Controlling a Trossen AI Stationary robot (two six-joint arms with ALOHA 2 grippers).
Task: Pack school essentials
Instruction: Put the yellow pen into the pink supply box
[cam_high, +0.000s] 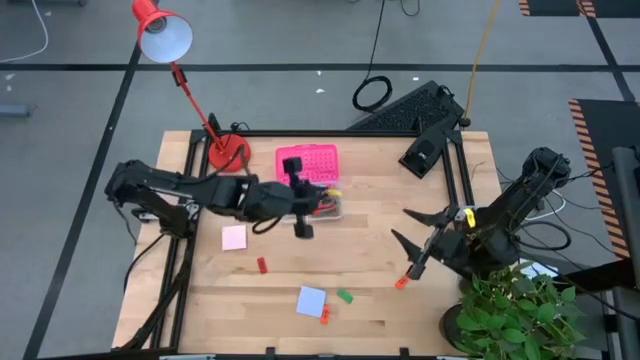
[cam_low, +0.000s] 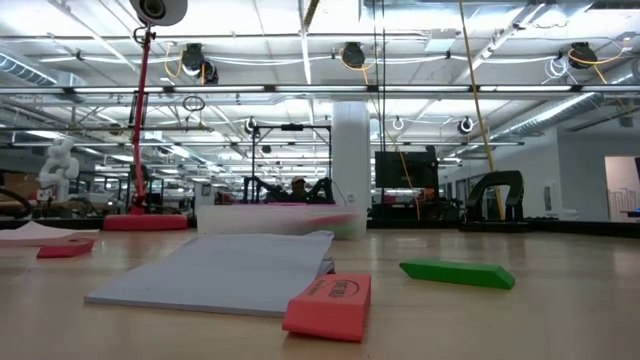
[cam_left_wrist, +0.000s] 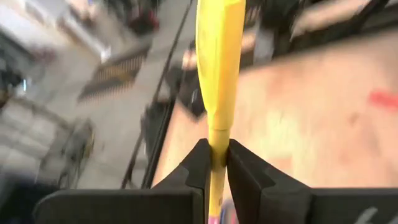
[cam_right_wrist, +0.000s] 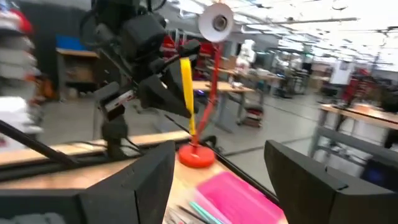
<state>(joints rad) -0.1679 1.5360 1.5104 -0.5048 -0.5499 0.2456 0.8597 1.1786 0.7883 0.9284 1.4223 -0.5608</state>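
Observation:
My left gripper (cam_high: 298, 198) hovers over the clear box (cam_high: 322, 205) beside its pink lid (cam_high: 312, 162), shut on a yellow pencil (cam_left_wrist: 217, 62). The right wrist view shows that pencil (cam_right_wrist: 186, 87) standing nearly upright. My right gripper (cam_high: 410, 228) is open at the table's right side, touching nothing. Lying flat on the table are a pink note pad (cam_high: 234, 237), a blue note pad (cam_high: 311, 300), red erasers (cam_high: 262, 265) (cam_high: 324, 314) and a green eraser (cam_high: 344, 296). My left gripper pinches the yellow pencil's lower part (cam_left_wrist: 217, 142) between its two fingers (cam_left_wrist: 198, 163). The fingers lie across the pencil. It stands nearly upright, most of its length above the fingers, lifted clear of the box and the table.
A red desk lamp (cam_high: 228, 152) stands at the far left and a black device (cam_high: 428, 150) at the far right. A small orange piece (cam_high: 402, 283) lies near my right gripper. A potted plant (cam_high: 515, 305) crowds the near right corner.

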